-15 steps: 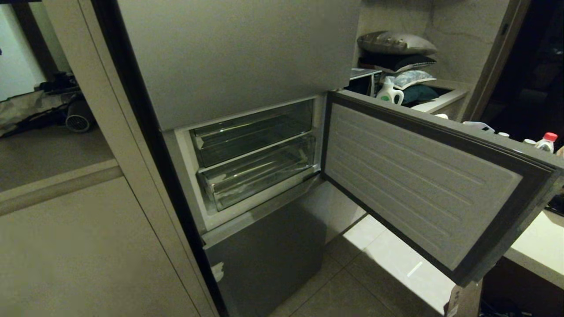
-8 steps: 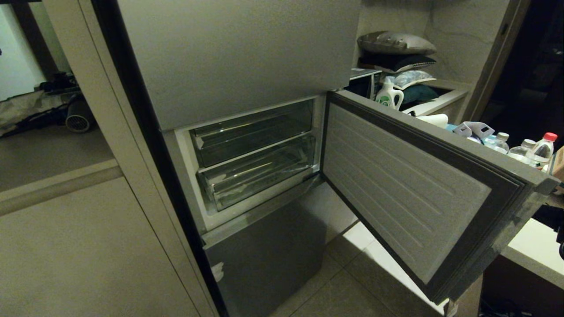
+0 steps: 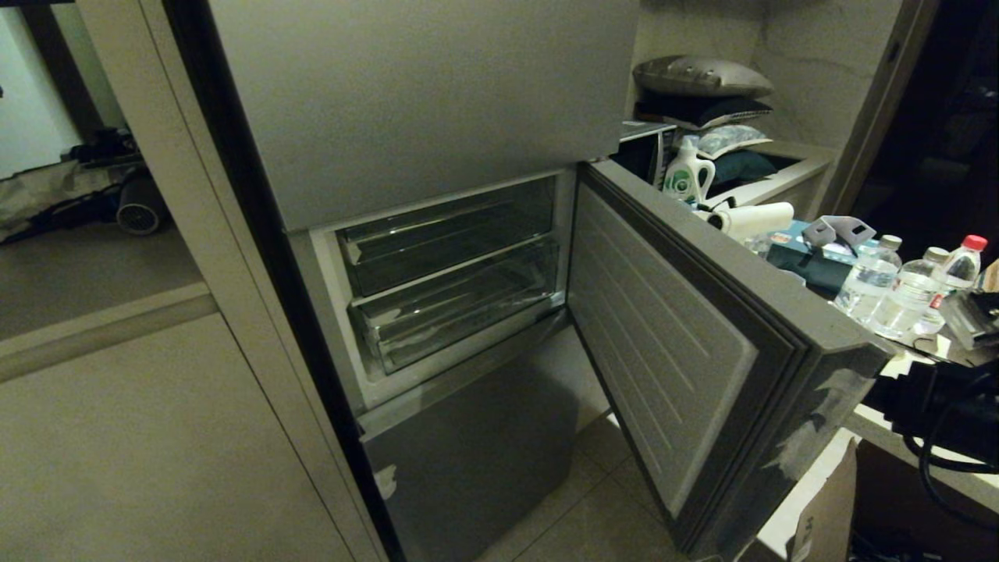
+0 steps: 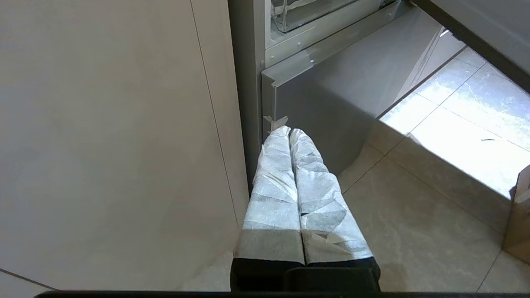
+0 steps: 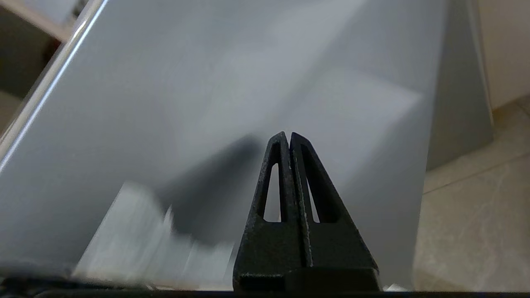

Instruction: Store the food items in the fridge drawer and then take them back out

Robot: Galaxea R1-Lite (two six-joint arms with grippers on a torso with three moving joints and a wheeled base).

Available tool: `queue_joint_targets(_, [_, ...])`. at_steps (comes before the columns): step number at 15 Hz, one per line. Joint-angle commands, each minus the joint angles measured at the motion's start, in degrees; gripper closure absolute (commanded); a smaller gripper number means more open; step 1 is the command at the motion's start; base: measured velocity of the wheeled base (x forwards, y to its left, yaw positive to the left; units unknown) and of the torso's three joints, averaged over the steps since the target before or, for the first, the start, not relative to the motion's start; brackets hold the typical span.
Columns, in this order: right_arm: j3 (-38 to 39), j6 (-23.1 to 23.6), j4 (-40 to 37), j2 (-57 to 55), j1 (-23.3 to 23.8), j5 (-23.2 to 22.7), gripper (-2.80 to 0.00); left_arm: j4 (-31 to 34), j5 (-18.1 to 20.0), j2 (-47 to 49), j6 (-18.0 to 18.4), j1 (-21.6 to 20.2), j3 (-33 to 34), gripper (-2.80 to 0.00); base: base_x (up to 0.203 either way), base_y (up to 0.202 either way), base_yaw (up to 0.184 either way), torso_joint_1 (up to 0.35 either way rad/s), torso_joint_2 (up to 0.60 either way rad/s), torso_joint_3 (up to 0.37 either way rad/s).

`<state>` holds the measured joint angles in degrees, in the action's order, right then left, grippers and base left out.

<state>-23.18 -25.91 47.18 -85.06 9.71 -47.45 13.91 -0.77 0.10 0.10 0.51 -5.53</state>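
Right hand (image 5: 288, 138), fingers pressed together and gripping nothing, sits against the outer face of the fridge door (image 3: 687, 343), pushing it. Best to keep contact flat and low and go gently. The fridge drawer (image 3: 460, 308) sits inside, pushed in, no food items visible. Left hand (image 4: 290, 134) hangs closed by the lower door. Water bottles (image 3: 890, 285) crowd the desk (image 3: 936, 437); tiled floor (image 3: 593, 523) below.

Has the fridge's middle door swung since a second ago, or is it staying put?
Yes. The middle door has swung further toward closed: against the unmoved fridge drawer, its free edge has come left, uncovering the water bottles on the counter behind it.
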Motion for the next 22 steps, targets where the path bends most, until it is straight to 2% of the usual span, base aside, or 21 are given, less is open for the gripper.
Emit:
queue_joint_targets(1, [-3.15,-0.11,0.41,-3.33,-9.59,8.01,0.0,0.07,-0.02,0.08,-0.01,-0.07,0.0,0.0,0.0,0.0,0.0,0.0,0.0,0.0])
queue_joint_targets(6, [-17.7,-0.14,0.44,-17.26,-20.11,15.06,0.0,0.07,-0.02,0.08,-0.01,-0.05,0.0,0.0,0.0,0.0,0.0,0.0,0.0,0.0])
queue_joint_targets(10, [-31.52,-0.1,0.52,-29.87,-31.14,28.63,0.0,0.07,-0.02,0.08,-0.01,-0.07,0.0,0.0,0.0,0.0,0.0,0.0,0.0,0.0])
queue_joint_targets(13, [-40.72,0.6,0.42,-37.66,-37.71,34.68,0.0,0.07,-0.02,0.08,-0.01,-0.04,0.0,0.0,0.0,0.0,0.0,0.0,0.0,0.0])
queue_joint_targets(17, [-54.12,6.89,0.59,-47.48,-41.47,45.06,0.0,0.07,-0.02,0.08,-0.01,0.02,0.0,0.0,0.0,0.0,0.0,0.0,0.0,0.0])
queue_joint_targets(19, [-58.78,7.43,0.81,-49.34,-41.9,46.66,0.0,0.07,-0.02,0.08,-0.01,-0.06,0.0,0.0,0.0,0.0,0.0,0.0,0.0,0.0])
queue_joint_targets(22, [-62.62,7.25,0.9,-50.53,-41.89,46.5,0.0,0.07,-0.02,0.08,-0.01,-0.07,0.0,0.0,0.0,0.0,0.0,0.0,0.0,0.0])
